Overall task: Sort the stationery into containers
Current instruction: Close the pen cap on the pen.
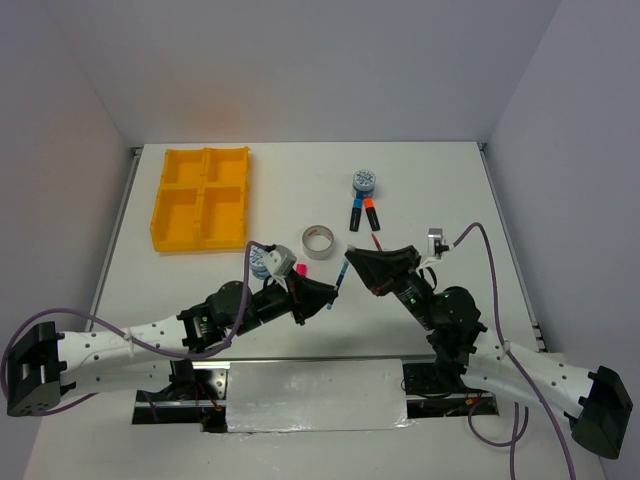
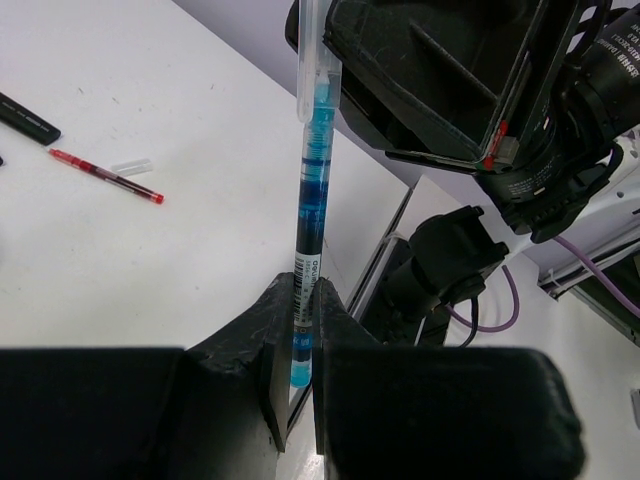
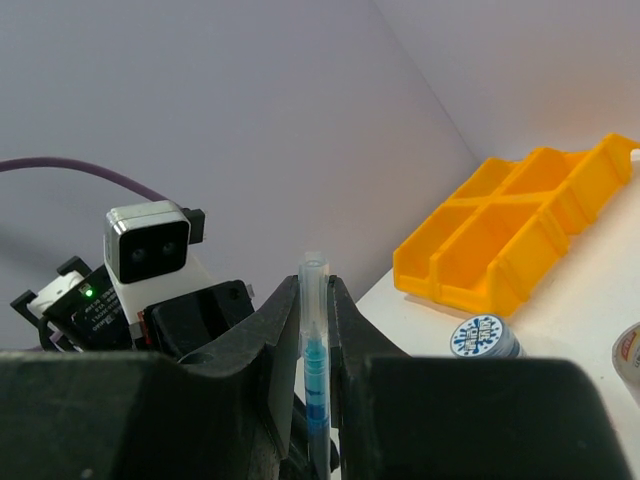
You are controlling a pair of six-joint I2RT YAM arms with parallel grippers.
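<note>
The thin teal pen [image 1: 342, 272] is held in the air between both grippers, above the table's middle. My left gripper [image 1: 327, 294] is shut on its barrel end; in the left wrist view [image 2: 303, 300] the pen [image 2: 315, 190] rises from between the fingers. My right gripper [image 1: 353, 259] is shut on the pen's clear cap end [image 3: 314, 290]. The yellow tray [image 1: 200, 198] stands at the far left, its visible compartments empty. A red pen [image 1: 376, 240], blue-capped [image 1: 355, 215] and orange-capped [image 1: 369, 212] highlighters, a silver-grey tape ring [image 1: 319, 241] and two patterned tape rolls [image 1: 364, 181] [image 1: 262, 262] lie on the table.
A pink highlighter cap [image 1: 300, 268] shows beside my left wrist. White walls close the table on three sides. The red pen [image 2: 105, 175] lies left of the held pen in the left wrist view. The tray [image 3: 520, 220] and a tape roll [image 3: 483, 337] show in the right wrist view.
</note>
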